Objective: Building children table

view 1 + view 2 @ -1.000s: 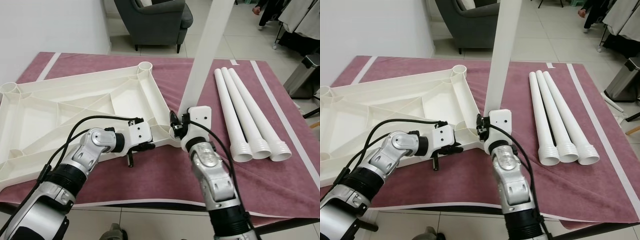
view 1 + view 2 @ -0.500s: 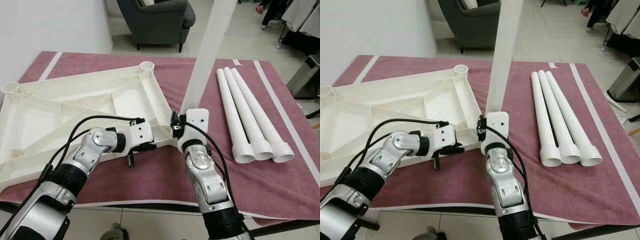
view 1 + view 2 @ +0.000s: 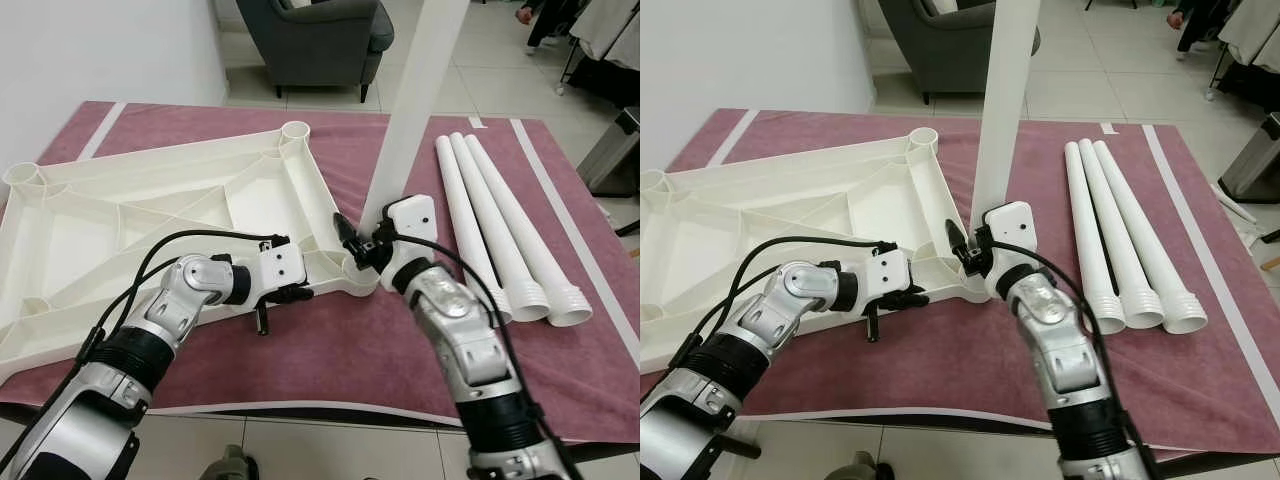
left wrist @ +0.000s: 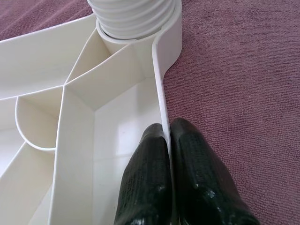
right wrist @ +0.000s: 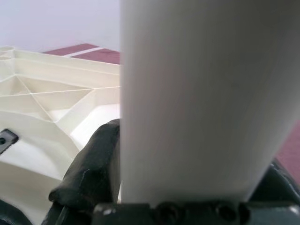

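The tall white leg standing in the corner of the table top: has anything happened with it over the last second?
The right gripper has opened its hold on the upright leg, while its forearm swung out to the right. The left gripper still pinches the table top's rim. The three spare legs haven't moved.

Right pincer [image 3: 352, 243] swung rightward round the upright leg [image 3: 405, 130]; forearm followed.

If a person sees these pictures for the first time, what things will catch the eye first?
First, the tall white leg standing upright in the near corner socket of the upturned white tabletop, with the right gripper open around it. The left gripper pinches the tabletop's near rim. To the right, three spare legs lie side by side on the maroon rug.
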